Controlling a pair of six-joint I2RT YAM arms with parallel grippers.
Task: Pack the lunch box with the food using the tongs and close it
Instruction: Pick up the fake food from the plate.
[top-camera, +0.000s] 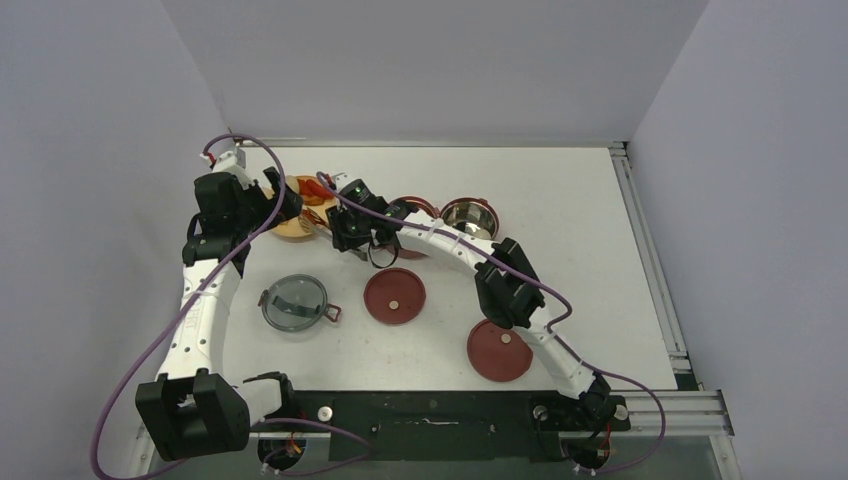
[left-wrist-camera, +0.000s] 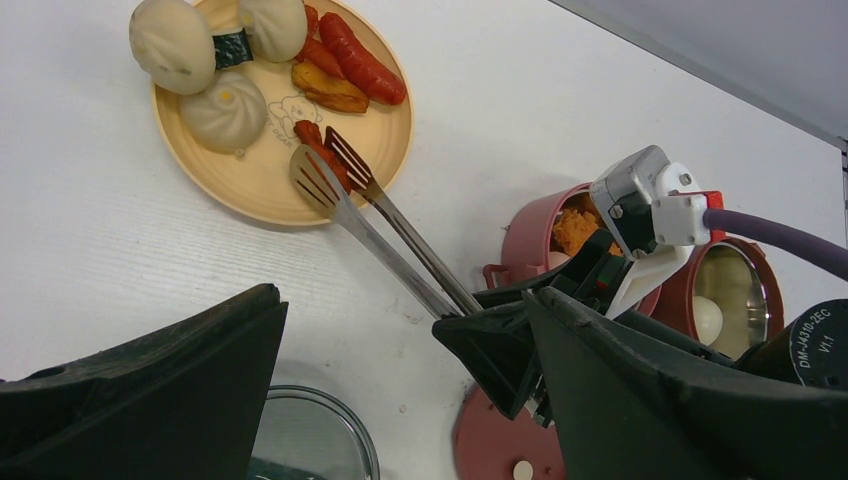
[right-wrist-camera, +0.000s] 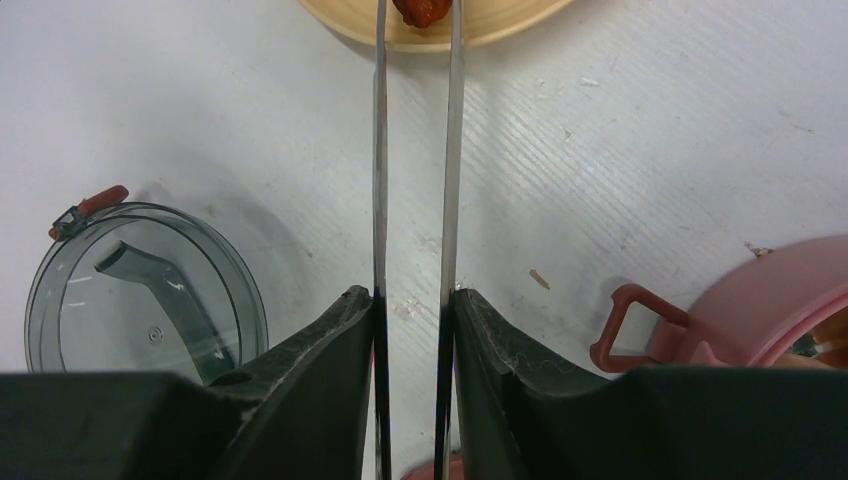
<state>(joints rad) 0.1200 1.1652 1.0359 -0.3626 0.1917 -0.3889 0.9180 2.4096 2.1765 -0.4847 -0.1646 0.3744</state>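
Observation:
My right gripper (right-wrist-camera: 413, 300) is shut on the thin silver tongs (right-wrist-camera: 380, 150), pressing on both arms. The tongs' slotted tips (left-wrist-camera: 325, 170) straddle a small red food piece (left-wrist-camera: 312, 140) on the yellow plate (left-wrist-camera: 250, 185). More food lies on that plate: three whitish buns (left-wrist-camera: 175, 45), a red sausage (left-wrist-camera: 365, 65) and an orange-brown piece (left-wrist-camera: 330, 90). One maroon lunch box container (left-wrist-camera: 545, 235) holds orange food, and a second (left-wrist-camera: 730, 290) holds a whitish egg. My left gripper (left-wrist-camera: 405, 300) hangs open above the table beside the plate, holding nothing.
Two flat maroon disc lids (top-camera: 394, 296) (top-camera: 500, 350) and the grey translucent lid (top-camera: 295, 302) lie on the white table in front of the containers. The right arm (top-camera: 510, 285) stretches diagonally across the middle. Grey walls close in the back and both sides.

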